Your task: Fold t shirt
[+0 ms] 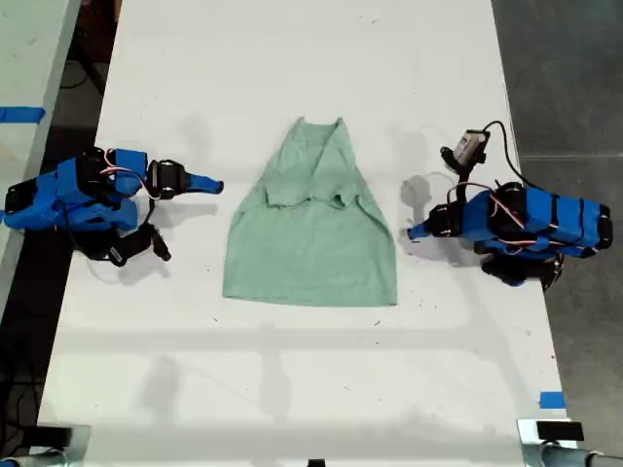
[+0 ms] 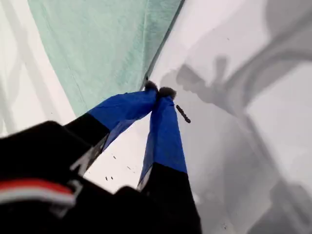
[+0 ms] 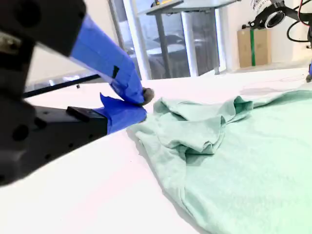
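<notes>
The pale mint-green t shirt (image 1: 311, 238) lies flat in the middle of the white table (image 1: 292, 389), its sleeves folded inward over the chest and its hem toward the near edge. At the exterior view's right, my first gripper (image 1: 417, 232) is shut and empty, its tips just off the shirt's side edge (image 2: 112, 53); the first wrist view shows the fingertips (image 2: 159, 91) pressed together. My second gripper (image 1: 214, 183) rests at the exterior view's left, shut on nothing, a short gap from the shirt. Its blue fingers (image 3: 124, 73) sit beside the bunched sleeve fold (image 3: 195, 126).
Blue tape marks (image 1: 552, 400) sit near the table's front corner at the exterior view's right. Another table with blue tape (image 1: 19, 114) stands at the exterior view's left. Dark floor borders the exterior view's right side. A small dark scrap (image 2: 183, 113) lies by my first gripper.
</notes>
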{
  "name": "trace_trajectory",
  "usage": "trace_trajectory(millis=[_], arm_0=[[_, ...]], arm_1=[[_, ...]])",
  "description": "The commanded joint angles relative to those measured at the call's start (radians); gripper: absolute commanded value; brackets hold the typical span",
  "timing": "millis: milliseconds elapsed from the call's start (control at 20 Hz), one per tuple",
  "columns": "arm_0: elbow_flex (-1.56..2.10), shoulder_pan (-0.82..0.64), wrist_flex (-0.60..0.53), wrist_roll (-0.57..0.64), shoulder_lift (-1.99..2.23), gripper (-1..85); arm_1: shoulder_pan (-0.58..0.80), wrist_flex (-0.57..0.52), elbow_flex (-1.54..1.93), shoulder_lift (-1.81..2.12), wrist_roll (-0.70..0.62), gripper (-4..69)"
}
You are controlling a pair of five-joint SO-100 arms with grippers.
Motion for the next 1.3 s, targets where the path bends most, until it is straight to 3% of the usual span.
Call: trace_trajectory(millis=[0,1000,1250], arm_0=[[0.005,0.015,-0.006,-0.021,0.006,0.1],[0.005,0.011,-0.002,-0.025,0.006,0.1],[0.006,0.0,-0.002,-0.028,0.006,0.5]], arm_1=[[-0.008,-0.028,0.043,0.009,0.005,0.9],[-0.009,-0.037,0.044,0.009,-0.015,0.9],[0.055,-0.074,0.046,0.009,-0.123,0.9]])
